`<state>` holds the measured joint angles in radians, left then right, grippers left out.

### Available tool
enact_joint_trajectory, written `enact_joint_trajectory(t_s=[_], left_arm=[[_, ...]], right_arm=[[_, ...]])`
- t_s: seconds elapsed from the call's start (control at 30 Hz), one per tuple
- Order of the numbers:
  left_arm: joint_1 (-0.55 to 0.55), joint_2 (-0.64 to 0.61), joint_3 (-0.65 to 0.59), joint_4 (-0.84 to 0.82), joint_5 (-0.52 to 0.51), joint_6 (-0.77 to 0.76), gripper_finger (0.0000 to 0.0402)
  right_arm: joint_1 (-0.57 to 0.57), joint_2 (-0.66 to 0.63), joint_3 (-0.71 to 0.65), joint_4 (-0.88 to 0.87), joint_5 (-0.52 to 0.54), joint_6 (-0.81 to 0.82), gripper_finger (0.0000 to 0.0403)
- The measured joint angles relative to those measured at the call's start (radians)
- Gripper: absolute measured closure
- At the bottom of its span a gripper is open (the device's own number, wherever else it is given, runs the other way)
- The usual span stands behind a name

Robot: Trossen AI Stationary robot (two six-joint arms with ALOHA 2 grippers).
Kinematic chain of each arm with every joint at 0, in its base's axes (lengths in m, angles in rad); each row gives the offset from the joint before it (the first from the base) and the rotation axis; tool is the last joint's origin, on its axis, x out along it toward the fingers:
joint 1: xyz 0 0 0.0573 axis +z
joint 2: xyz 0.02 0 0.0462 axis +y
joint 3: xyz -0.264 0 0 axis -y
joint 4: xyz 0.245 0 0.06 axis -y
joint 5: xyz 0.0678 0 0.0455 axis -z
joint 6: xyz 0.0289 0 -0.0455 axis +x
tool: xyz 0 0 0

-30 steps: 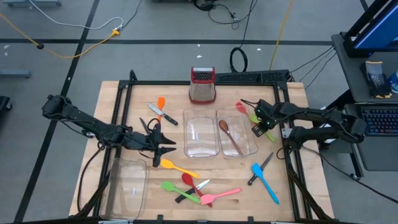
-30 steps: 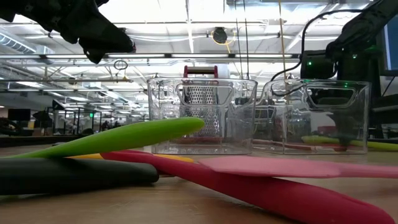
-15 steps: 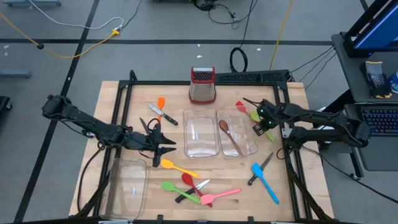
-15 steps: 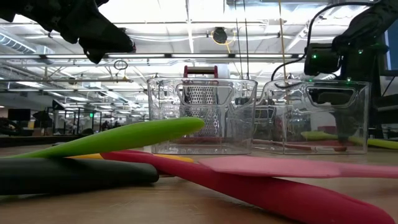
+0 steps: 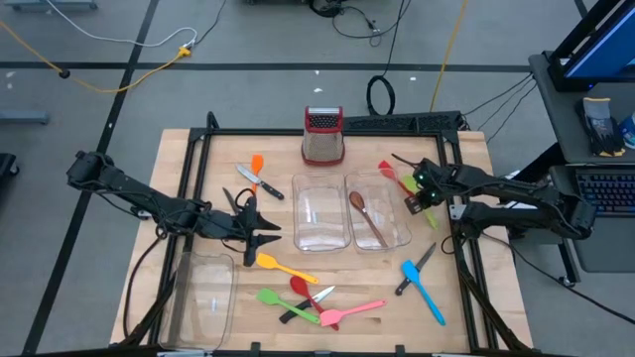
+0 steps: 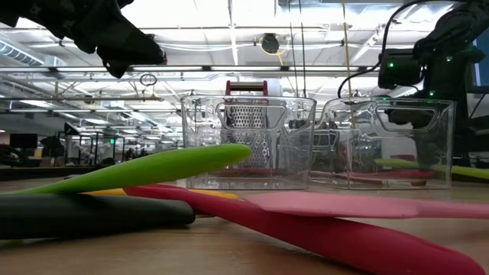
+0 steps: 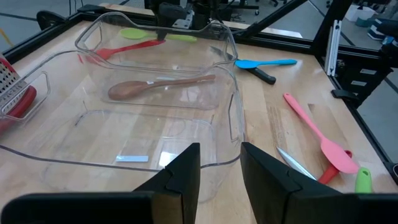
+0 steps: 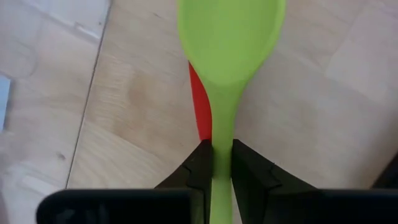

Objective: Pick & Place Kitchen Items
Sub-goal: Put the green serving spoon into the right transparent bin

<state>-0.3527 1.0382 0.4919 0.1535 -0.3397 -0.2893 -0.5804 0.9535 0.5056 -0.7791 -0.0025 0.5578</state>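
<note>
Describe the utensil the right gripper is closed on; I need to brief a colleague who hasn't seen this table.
Start at the two clear trays mid-table; the one with the brown wooden spoon is on the right. Just outside that tray's right wall, the right gripper is shut on the handle of a lime-green spoon. It lies across a red utensil, the only green piece there.

A robotics lab or workshop: a wooden desk (image 5: 189, 159) inside a black metal frame (image 5: 327, 132) stands on grey floor crossed by cables (image 5: 129, 69), a computer keyboard (image 5: 605, 193) sits at three o'clock, and long ceiling lights (image 6: 229, 69) hang over the open hall behind.
</note>
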Motion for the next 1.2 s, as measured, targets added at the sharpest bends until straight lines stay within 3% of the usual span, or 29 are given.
enact_joint_trajectory(t_s=[0.5, 0.97, 1.07, 1.2], left_arm=[[0.0, 0.0, 0.0, 0.0, 0.0, 0.002, 0.0284], [0.0, 0.0, 0.0, 0.0, 0.0, 0.016, 0.0284], [0.0, 0.0, 0.0, 0.0, 0.0, 0.016, 0.0284], [0.0, 0.0, 0.0, 0.0, 0.0, 0.016, 0.0284]], right_arm=[[0.0, -0.012, 0.0, -0.038, 0.003, 0.034, 0.0369], [0.0, -0.255, 0.137, -0.019, 0.158, -0.02, 0.0372], [0.0, -0.307, 0.156, 0.056, 0.107, -0.047, 0.0371], [0.0, -0.365, 0.157, 0.182, -0.081, -0.003, 0.0372]])
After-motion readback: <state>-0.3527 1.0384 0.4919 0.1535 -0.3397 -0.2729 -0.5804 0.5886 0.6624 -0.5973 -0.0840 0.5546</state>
